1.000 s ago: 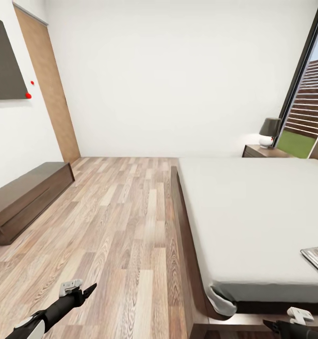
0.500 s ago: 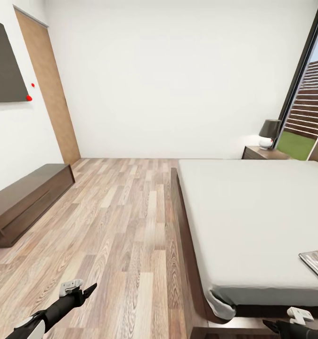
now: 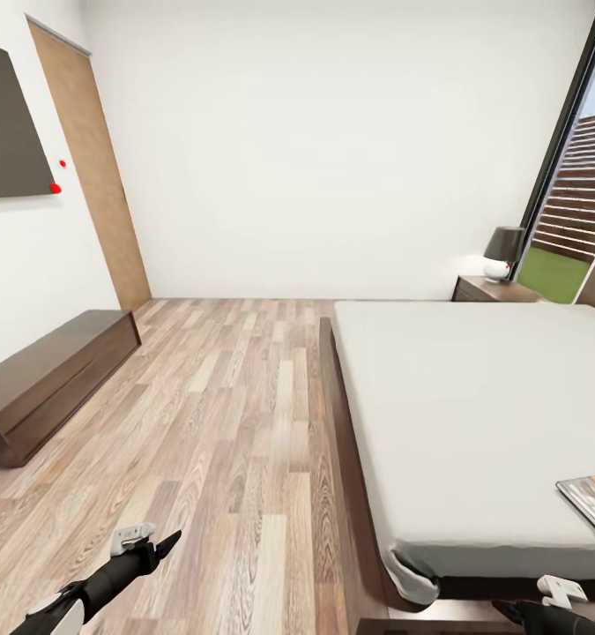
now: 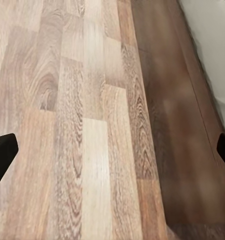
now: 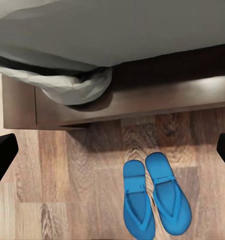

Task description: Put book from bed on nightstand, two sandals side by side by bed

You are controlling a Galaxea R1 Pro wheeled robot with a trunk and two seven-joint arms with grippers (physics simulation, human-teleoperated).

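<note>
Slightly lower and leftward sits the book [image 3: 592,499] as our head view shifts; it lies on the bed [image 3: 473,397] just beyond our right pincer [image 5: 112,150], both pincers spread empty. Sandals [image 5: 155,200] lie paired below; our arms hold still.

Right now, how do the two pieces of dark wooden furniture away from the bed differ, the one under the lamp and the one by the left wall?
The nightstand is small, stands in the far corner beside the bed and bears a dark-shaded lamp. The long cabinet is low and stretched along the left wall, across the floor from the bed, with nothing visible on top. Both are dark brown wood.
</note>
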